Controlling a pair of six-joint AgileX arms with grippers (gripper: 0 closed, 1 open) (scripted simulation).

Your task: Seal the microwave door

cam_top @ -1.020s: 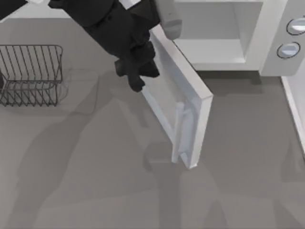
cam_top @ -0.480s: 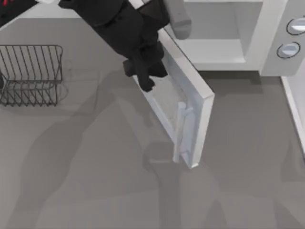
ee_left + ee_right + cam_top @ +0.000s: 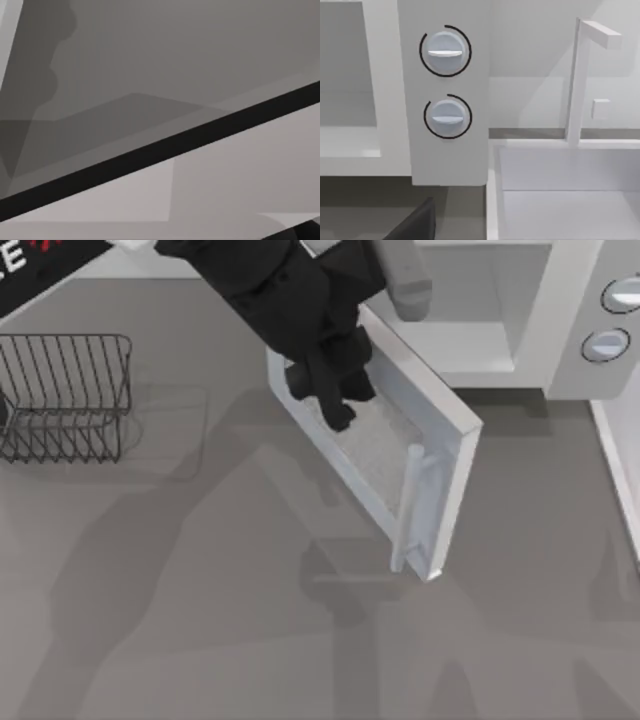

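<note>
**My left arm leans on the half-open microwave door**

My left arm reaches in from the counter's far edge, a bulky black shape slanting down toward the middle. Its hand [image 3: 335, 405] points down and rests against the outer face of the microwave door [image 3: 385, 465], on the greyish window; whether its fingers are spread or pressed together I cannot tell, since they look like one dark mass from above.

The counter [image 3: 200, 620] is plain grey, crossed by soft shadows. The microwave [image 3: 560, 330] sits at the far edge toward the right corner, white, with its pale cavity open to view and two round grey knobs [image 3: 445, 82] on its front panel. The door swings out from the cavity's left side and stands at an angle over the counter, well short of shut, with its pale bar handle [image 3: 408, 508] near the free end. A dark wire rack [image 3: 65, 395] stands by the left edge, well apart from the door. To the right of the microwave there is a white sink [image 3: 570, 190] with a slim white tap [image 3: 580, 75].

The left wrist view shows grey surfaces crossed by a dark diagonal band.
</note>
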